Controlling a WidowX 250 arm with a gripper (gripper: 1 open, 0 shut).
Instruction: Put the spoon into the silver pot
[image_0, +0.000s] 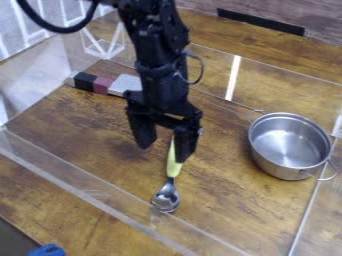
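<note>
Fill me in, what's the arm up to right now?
The arm's end effector points down with its jaws open, right over the yellow handle of the spoon, which lies flat on the wooden table. Nothing is gripped yet. The silver pot sits empty off to the right, apart from the spoon. It looks set up to grab the handle.

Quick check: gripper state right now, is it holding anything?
Gripper: open, holding nothing; its fingers hang over the handle of the spoon, which lies on the table.
</note>
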